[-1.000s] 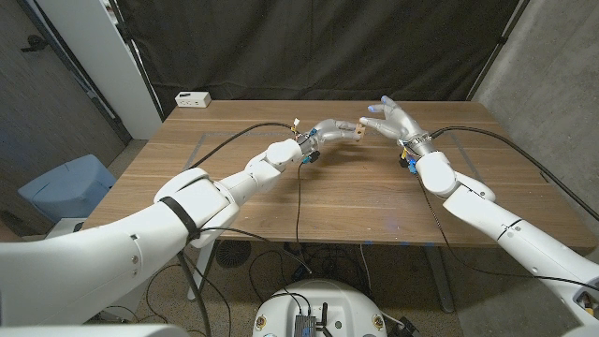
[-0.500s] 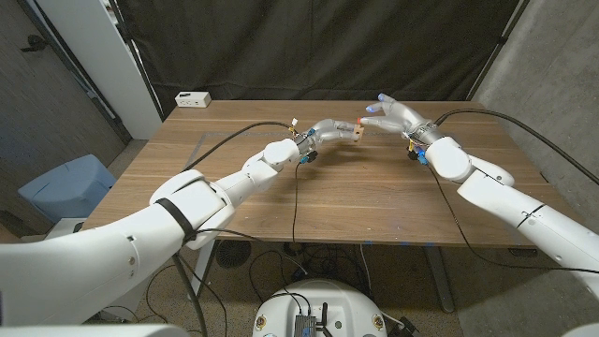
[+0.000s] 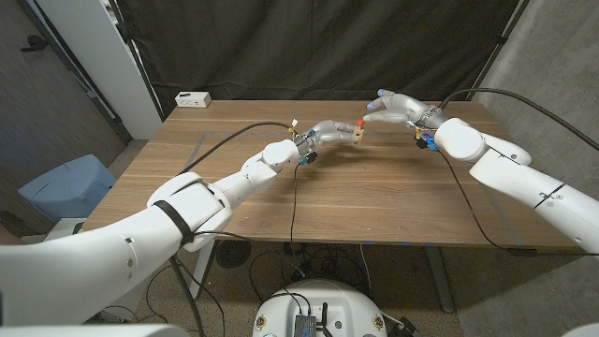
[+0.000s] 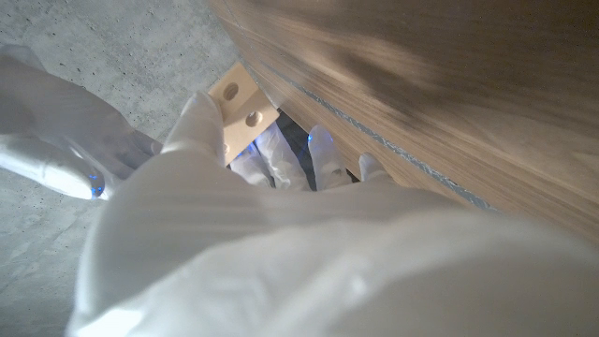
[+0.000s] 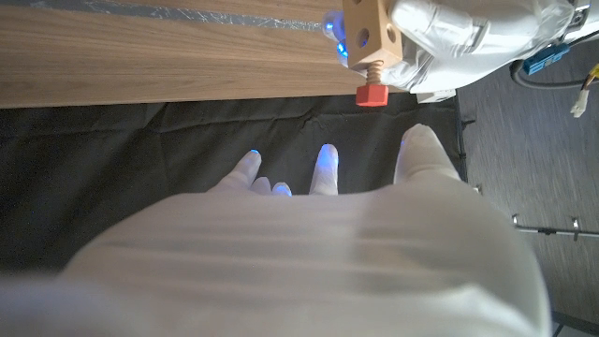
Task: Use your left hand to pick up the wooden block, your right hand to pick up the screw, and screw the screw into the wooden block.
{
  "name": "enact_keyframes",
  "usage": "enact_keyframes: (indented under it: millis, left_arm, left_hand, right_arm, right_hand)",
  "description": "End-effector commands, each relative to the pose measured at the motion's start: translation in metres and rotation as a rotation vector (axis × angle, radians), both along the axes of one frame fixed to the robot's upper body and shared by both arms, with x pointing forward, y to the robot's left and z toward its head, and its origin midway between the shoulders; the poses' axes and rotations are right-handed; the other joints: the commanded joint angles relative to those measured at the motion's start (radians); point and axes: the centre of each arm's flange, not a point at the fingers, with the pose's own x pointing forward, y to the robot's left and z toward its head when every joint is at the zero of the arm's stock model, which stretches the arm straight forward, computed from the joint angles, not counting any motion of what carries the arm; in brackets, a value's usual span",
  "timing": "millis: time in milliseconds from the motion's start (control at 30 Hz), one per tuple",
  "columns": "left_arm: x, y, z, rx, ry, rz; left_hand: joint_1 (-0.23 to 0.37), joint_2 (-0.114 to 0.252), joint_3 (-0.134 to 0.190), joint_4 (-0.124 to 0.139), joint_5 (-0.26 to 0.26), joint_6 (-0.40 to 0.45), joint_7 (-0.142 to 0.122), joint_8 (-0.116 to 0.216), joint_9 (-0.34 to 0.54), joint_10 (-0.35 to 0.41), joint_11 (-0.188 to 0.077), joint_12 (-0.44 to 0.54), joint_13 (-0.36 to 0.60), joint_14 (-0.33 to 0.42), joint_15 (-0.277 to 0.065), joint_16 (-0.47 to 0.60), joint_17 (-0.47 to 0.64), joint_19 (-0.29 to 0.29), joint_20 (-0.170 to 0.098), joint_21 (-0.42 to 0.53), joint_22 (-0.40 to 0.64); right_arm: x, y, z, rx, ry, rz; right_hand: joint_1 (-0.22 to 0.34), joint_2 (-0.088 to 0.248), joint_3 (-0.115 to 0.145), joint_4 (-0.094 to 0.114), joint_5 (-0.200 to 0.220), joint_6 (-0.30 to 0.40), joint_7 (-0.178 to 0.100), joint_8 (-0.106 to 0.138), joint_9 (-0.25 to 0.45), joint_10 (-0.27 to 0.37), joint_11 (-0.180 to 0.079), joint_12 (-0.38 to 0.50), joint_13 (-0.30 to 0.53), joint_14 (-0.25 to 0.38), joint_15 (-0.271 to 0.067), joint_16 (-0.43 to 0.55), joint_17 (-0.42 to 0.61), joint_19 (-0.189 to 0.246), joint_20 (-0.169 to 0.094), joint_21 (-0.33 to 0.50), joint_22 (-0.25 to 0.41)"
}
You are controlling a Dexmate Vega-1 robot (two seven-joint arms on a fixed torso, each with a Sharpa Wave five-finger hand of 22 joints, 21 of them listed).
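Fingers [image 4: 208, 117] of the left hand [image 3: 329, 130] are wrapped around the wooden block [image 3: 357, 135], holding it raised above the counter [image 3: 356, 201] near its far middle. In the left wrist view the block [image 4: 240, 104] shows a pale, flat face with two round holes, pinched at the edges by smooth white fingers with blue-lit tips. The right wrist view shows it as a tan block [image 5: 367, 35] with several round holes in its sides and the screw [image 5: 372, 92] standing out of one face: a ridged wooden shaft ending in a blocky red head. From the head view the red head [image 3: 359, 124] sits at the block's top, on the side toward the right hand.

Just beside it, the right hand [image 3: 396, 109] hangs apart from the screw, its pale fingers [image 5: 327, 165] spread and holding nothing. Both arms are glossy white, rounded shells with black cables trailing back from the wrists.

The counter is a brown wood-grain slab with strips of clear tape on it. A small white box [image 3: 193, 97] rests at its far left corner, before a black cloth backdrop [image 3: 309, 47].
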Motion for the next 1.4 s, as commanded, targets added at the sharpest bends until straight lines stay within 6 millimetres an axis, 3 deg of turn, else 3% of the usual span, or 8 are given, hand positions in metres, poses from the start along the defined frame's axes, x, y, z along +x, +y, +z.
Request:
enact_keyframes:
  millis: [33,400,933,1400]
  left_arm:
    - [-0.003,-0.002,-0.001,0.007,-0.011,-0.004]
    - [-0.001,-0.004,0.000,0.015,-0.008,-0.003]
    - [0.004,-0.011,0.006,0.024,0.017,0.020]
    - [0.007,-0.014,0.009,0.034,0.028,0.043]
  left_hand:
    - [-0.009,0.001,0.001,0.005,0.005,0.009,-0.004,0.006,0.004,0.000,0.002,0.001,0.004,0.002,0.001,0.005,0.002,-0.001,0.003,0.002,0.006]
    - [-0.008,0.002,0.002,0.004,0.006,0.006,-0.005,0.005,0.004,-0.001,0.002,0.001,0.004,0.002,0.002,0.005,0.002,-0.001,0.003,0.002,0.006]
    - [-0.007,0.002,0.002,0.004,0.006,0.008,-0.007,0.006,0.004,0.000,0.002,0.001,0.004,0.003,0.001,0.006,0.002,-0.001,0.003,0.002,0.006]
    - [-0.008,0.002,0.001,0.005,0.006,0.009,-0.008,0.006,0.004,0.000,0.001,0.002,0.004,0.000,0.000,0.005,0.002,-0.003,0.005,0.002,0.006]
  right_arm:
    - [-0.002,-0.002,0.018,-0.128,0.109,-0.015]
    - [0.000,-0.002,0.024,-0.197,0.167,-0.017]
    - [0.010,0.005,0.040,-0.282,0.196,-0.021]
    - [0.018,0.007,0.052,-0.318,0.224,-0.018]
  right_hand:
    - [0.021,0.003,0.014,-0.006,0.015,0.003,-0.008,-0.006,0.003,-0.010,0.013,0.004,0.003,-0.005,0.009,0.002,0.000,-0.003,0.011,0.000,0.003]
    - [0.036,0.005,0.026,-0.016,0.028,-0.005,-0.012,-0.013,0.003,-0.032,0.021,0.001,0.004,-0.023,0.021,-0.002,0.000,-0.017,0.018,-0.003,0.003]
    - [0.051,0.008,0.042,-0.021,0.043,0.036,-0.031,0.003,0.009,-0.035,0.023,0.006,0.005,-0.023,0.023,0.003,0.002,-0.034,0.018,-0.005,0.003]
    - [0.064,0.013,0.057,-0.025,0.055,0.032,-0.033,0.001,0.013,-0.057,0.029,0.003,0.006,-0.041,0.032,0.000,0.004,-0.051,0.026,-0.006,0.004]
